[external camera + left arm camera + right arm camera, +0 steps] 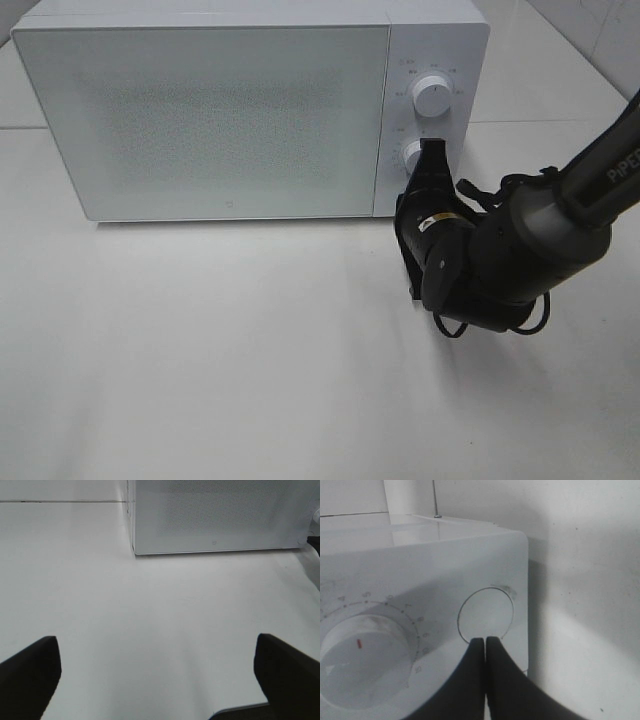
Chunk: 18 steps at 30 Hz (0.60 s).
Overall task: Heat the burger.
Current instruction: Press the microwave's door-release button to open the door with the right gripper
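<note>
Exterior high view shows a white microwave [230, 120] at the far side of a white table [200, 380], with its frosted door closed. The burger is not visible in any view. It may be behind that door, but I cannot tell. The right gripper [432, 148] is at the control panel on the right side of the microwave. Its two fingers are pressed together and hold nothing. In the right wrist view the tip is at the edge of a round button [486, 615] just beside a dial [365, 655] that has a red mark. The left gripper [156, 645] hangs over the bare table on the near left side of the microwave, with its fingers spread wide and nothing between them. I judge that the burger will be light and soft, and its glossy bun can slip. Its layers can slide apart when they are squeezed, so a gentle hold low on both sides of the bun seems the safest. The table in front of the door is open, so there is room for the door to swing. The right arm stands close to the front right corner of the microwave, and that hard corner is the edge to watch.
</note>
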Tool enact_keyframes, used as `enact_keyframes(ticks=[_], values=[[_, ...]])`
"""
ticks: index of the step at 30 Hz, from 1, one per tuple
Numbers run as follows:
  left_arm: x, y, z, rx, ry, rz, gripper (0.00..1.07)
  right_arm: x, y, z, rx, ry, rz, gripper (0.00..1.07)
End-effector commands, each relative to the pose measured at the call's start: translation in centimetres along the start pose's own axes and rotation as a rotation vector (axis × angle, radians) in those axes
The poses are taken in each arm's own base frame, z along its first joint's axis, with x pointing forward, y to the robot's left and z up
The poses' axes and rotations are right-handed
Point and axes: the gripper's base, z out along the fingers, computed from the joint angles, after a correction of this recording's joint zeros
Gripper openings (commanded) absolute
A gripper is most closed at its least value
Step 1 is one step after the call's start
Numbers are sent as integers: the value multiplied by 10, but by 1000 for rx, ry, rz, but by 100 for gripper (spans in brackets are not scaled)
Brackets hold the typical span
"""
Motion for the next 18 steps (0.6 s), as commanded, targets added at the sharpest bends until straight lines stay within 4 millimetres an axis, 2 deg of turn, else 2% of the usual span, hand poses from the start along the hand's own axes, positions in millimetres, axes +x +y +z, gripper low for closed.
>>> enact_keyframes(ticks=[1,6,14,18], values=[[1,-1,-2,5,-26,-6,98,-2,5,9,-12,1,3,0],[1,0,-2,4,-26,-5,98,-8,6,15,8,-6,8,0],[1,0,-2,4,-26,-5,98,-7,3,17,9,-9,13,0],[1,0,-2,4,-26,-5,98,-7,9,22,-4,-10,23,0]])
